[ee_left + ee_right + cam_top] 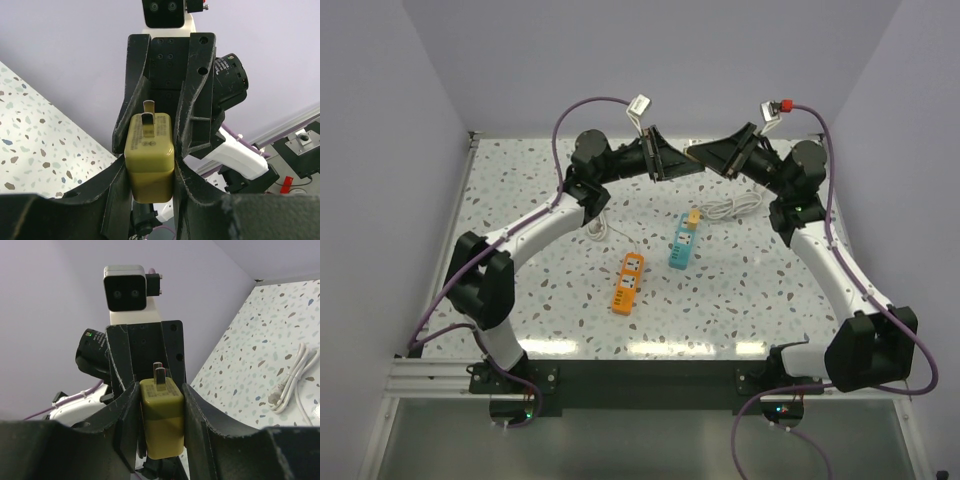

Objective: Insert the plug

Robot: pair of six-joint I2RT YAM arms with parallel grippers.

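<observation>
Plug [149,152]: held in the air above the far part of the bench [520,205], metal prongs exposed.
Left claw [150,169]: pinched on the plug's sides.
Right claw [161,392]: pinched on the same plug from the opposite end.
Blue power strip [681,244]: laid flat mid-bench, a small tan piece at its far end.
Orange power strip [627,282]: laid near it, apart.
White cable [730,207]: coiled beyond the blue power strip.
</observation>
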